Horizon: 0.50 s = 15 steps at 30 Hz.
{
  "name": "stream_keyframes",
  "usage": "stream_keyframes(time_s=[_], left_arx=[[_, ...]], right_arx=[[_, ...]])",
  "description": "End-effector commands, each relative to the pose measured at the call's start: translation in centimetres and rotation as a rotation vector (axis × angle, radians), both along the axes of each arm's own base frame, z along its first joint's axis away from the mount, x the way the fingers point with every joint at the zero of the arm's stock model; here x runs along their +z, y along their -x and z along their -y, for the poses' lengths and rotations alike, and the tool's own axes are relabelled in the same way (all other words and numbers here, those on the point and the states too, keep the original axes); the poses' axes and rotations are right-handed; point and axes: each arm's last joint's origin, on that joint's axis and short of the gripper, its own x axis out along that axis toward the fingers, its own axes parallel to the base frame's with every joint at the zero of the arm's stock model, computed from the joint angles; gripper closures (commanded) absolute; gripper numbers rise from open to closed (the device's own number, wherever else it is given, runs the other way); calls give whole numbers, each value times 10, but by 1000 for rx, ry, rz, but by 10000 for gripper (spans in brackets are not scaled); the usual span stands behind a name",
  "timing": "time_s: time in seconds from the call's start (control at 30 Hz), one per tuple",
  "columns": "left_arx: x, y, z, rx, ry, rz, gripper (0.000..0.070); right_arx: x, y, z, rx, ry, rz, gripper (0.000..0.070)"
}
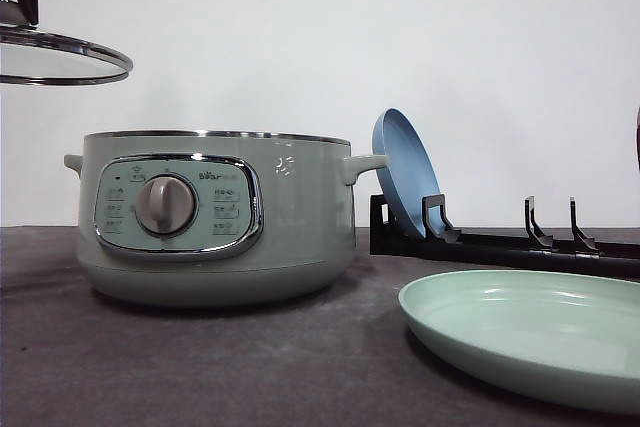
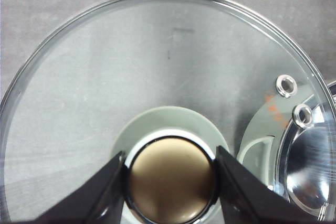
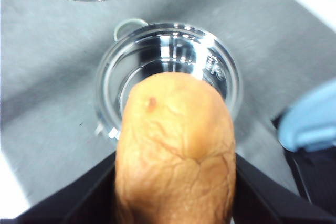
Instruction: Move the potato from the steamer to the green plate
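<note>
Looking forward over the table, you see the steamer (image 1: 215, 217) standing open on the dark cloth, its dial facing you. The glass lid (image 1: 62, 52) hangs level in the air, above the steamer and off to its left side. The green plate (image 1: 530, 332) lies flat to the right of the steamer and nearer you. Behind that plate, a blue plate (image 1: 405, 172) leans upright in a black rack (image 1: 500, 239), just beside the steamer's right handle. From here you cannot see inside the pot.

Your left wrist camera adds what the front misses: the left gripper (image 2: 170, 182) is clamped on the lid's knob (image 2: 170, 179), one black finger (image 2: 107, 192) pressed to each side. Through the glass you see grey cloth, and the steamer's rim (image 2: 310, 166) sits under the lid's edge.

Your right wrist camera gives you the potato (image 3: 176, 150), which the front view does not. The right gripper (image 3: 176, 192) grips it by both flanks, high above the steamer, whose shiny bowl (image 3: 168, 77) shows directly beneath. The potato's long axis runs out along the fingers, its rounded free end pointing down toward the bowl. The blue plate shows blurred at the side, and the lid's edge lies past the steamer.
</note>
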Motion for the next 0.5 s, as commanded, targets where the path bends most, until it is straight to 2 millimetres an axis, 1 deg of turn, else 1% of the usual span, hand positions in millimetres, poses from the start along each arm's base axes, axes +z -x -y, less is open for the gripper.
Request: stream_keyframes(time_s=[0.0, 0.13, 0.27, 0.37, 0.47], left_arx=[[19, 7, 0, -11, -10, 89, 700], [19, 7, 0, -11, -10, 92, 700], [19, 7, 0, -11, -10, 93, 700], [19, 7, 0, -11, -10, 92, 700], [19, 7, 1, -12, -10, 92, 700]], right_arx=[[-3, 16, 12, -22, 19, -27, 432], [-13, 53, 41, -43, -20, -41, 432], [-35, 83, 61, -79, -55, -88, 432], [-58, 97, 71, -123, -58, -136, 432], [-84, 103, 76, -174, -69, -162, 432]])
